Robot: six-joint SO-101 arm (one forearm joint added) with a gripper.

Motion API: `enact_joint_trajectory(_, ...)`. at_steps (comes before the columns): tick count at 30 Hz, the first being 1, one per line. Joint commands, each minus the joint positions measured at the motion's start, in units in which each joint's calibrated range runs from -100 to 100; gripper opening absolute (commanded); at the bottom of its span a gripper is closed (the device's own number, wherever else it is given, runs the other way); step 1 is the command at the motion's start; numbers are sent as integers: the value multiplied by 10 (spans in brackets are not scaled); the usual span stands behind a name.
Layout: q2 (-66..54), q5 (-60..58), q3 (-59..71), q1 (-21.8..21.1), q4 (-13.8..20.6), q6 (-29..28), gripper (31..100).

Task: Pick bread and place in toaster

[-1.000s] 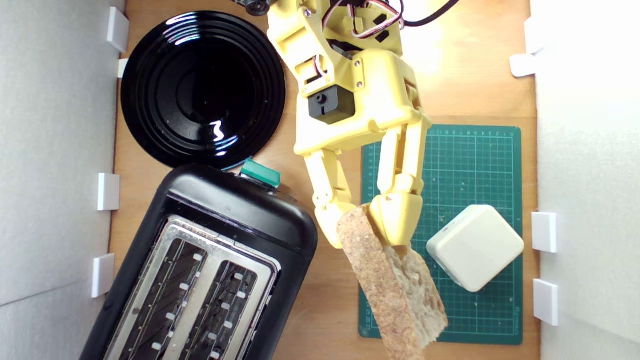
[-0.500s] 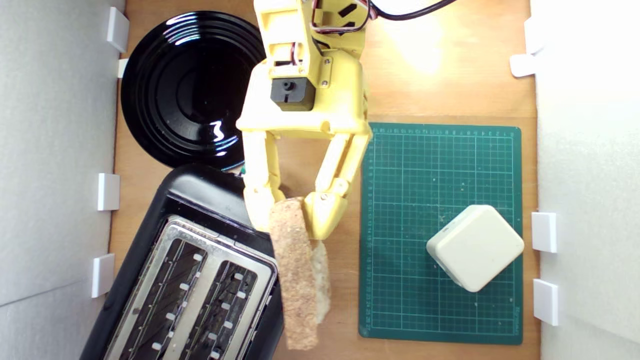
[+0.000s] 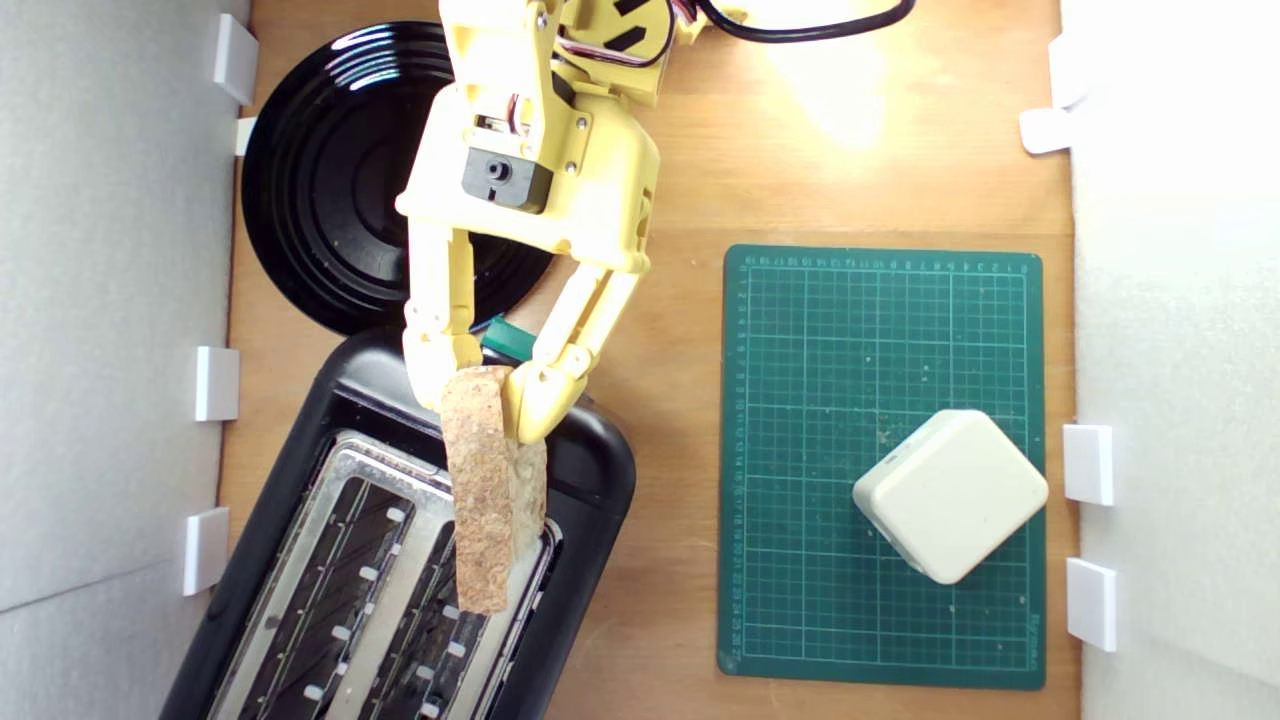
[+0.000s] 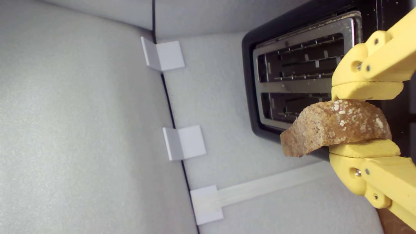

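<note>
My yellow gripper (image 3: 488,408) is shut on the bread (image 3: 484,500), a rustic slice held on edge with its brown crust facing up. The slice hangs over the black toaster (image 3: 400,530), above the slot nearer the exterior view's right and roughly along it. The toaster's silver top plate (image 3: 345,455) and both long slots are open to view; its green lever (image 3: 505,340) peeks out between the fingers. In the wrist view the bread (image 4: 334,128) is clamped between both yellow fingers (image 4: 364,91), with the toaster (image 4: 299,65) slots behind it.
A round black plate (image 3: 340,180) lies beyond the toaster, partly under the arm. A green cutting mat (image 3: 880,330) with a cream rounded-square block (image 3: 950,495) sits at the exterior view's right. White foam walls (image 3: 100,300) with small brackets close in both sides.
The gripper has swung from over the green mat toward the exterior view's left, carrying the bread; the slice has turned and now hangs over the toaster's top.
</note>
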Motion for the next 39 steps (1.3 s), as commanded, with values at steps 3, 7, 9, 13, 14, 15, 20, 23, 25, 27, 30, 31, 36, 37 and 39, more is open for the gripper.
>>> enact_joint_trajectory(3,-18,6,-87,15,-4,1,607)
enact_joint_trajectory(7,-18,42,-150,27,-3,3,607)
enact_joint_trajectory(9,-13,80,-186,27,0,4,607)
enact_joint_trajectory(13,14,137,-260,48,4,6,607)
enact_joint_trajectory(14,17,148,-272,54,4,10,607)
enact_joint_trajectory(15,21,162,-282,60,4,15,607)
enact_joint_trajectory(20,33,207,-307,90,2,38,607)
enact_joint_trajectory(23,35,207,-306,105,4,40,607)
enact_joint_trajectory(25,36,207,-304,106,4,47,607)
enact_joint_trajectory(27,43,207,-304,106,4,49,607)
enact_joint_trajectory(30,58,206,-306,107,4,49,607)
enact_joint_trajectory(31,61,206,-306,108,5,49,607)
enact_joint_trajectory(36,74,206,-306,120,5,49,606)
enact_joint_trajectory(37,78,206,-306,120,5,49,606)
enact_joint_trajectory(39,88,206,-307,120,4,49,606)
